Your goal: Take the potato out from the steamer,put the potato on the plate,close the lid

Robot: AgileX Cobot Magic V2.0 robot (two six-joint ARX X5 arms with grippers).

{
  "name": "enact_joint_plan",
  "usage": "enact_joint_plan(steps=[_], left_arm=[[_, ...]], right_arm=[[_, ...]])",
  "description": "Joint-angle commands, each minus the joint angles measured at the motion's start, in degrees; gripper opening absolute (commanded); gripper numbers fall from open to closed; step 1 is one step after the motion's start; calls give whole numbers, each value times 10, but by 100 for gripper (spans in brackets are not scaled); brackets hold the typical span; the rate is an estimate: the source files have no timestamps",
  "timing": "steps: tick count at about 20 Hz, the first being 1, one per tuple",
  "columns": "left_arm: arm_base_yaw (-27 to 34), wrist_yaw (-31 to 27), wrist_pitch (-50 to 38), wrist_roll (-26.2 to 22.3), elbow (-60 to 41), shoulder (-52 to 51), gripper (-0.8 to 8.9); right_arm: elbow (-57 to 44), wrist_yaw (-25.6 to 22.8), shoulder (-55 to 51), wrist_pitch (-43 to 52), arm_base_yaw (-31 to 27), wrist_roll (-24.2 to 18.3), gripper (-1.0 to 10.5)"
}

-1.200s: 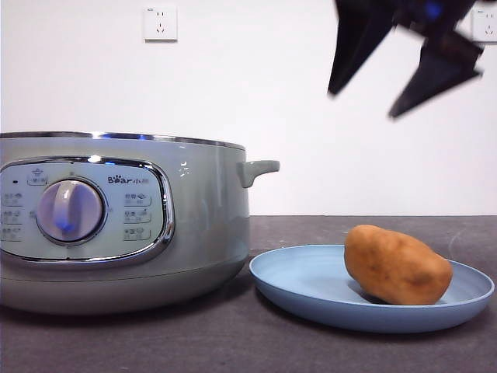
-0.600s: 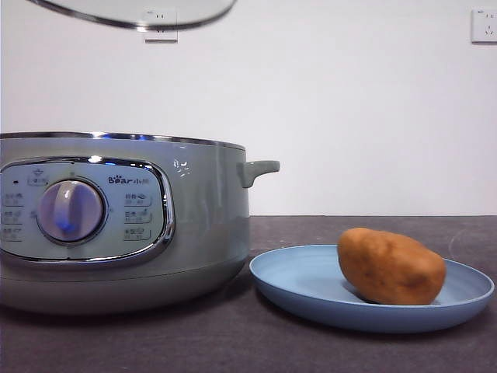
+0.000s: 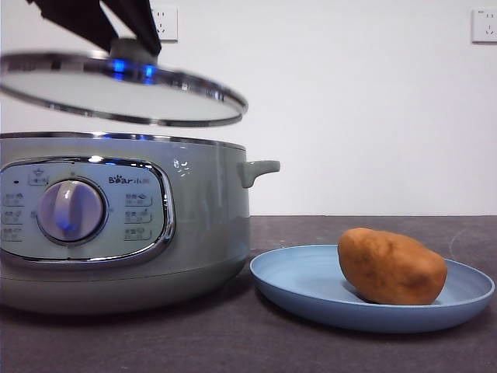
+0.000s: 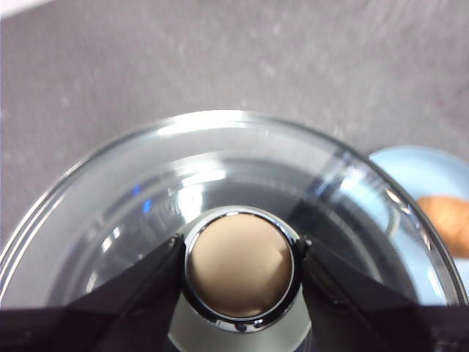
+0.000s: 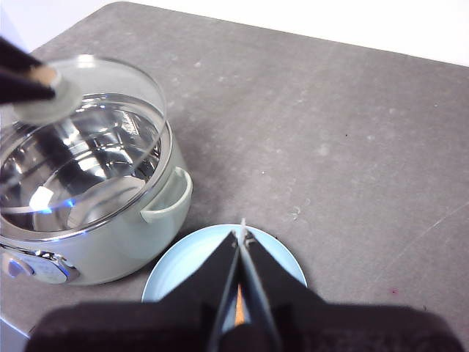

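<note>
Dark grey speckled desk [image 3: 233, 342] under a plain white wall [image 3: 349, 109] with sockets [image 3: 483, 25]. Upper left: left end effector [image 3: 132, 48] clamped on the lid [image 3: 116, 89] knob, lid tilted above the steamer [image 3: 116, 225]. Lower right: potato [image 3: 392, 266] lying on the plate [image 3: 311, 284]. Right end effector [image 5: 240, 257] closed, empty, above the plate.

The left gripper [image 4: 240, 264] has two matte black jaws, flat-faced wedges that taper to blunt tips. The right gripper [image 5: 241, 249] shows two long black blades narrowing to thin pale-edged points, rising from a blurred black body. In the front view the left gripper [image 3: 133, 39] appears as dark angular fingers.
</note>
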State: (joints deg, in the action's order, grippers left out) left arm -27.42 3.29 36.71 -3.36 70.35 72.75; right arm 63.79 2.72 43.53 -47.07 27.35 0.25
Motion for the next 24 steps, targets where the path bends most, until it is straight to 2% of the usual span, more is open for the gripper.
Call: enact_joint_plan(steps=[1, 6, 14, 17, 21, 24], left_arm=[[0, -1, -31, 6, -21, -6, -9], [0, -2, -46, 15, -62, -6, -9], [2, -20, -42, 15, -63, -5, -9], [1, -10, -22, 18, -63, -2, -9], [1, 46, -15, 22, -63, -2, -9], [1, 45, -8, 23, -63, -1, -9]], right_arm=[[2, -2, -1, 2, 1, 3, -8], [2, -2, 0, 2, 1, 3, -8], [2, -1, 0, 2, 1, 3, -8], [2, -1, 0, 2, 1, 3, -8], [2, -1, 0, 2, 1, 3, -8], [2, 1, 0, 2, 1, 4, -8]])
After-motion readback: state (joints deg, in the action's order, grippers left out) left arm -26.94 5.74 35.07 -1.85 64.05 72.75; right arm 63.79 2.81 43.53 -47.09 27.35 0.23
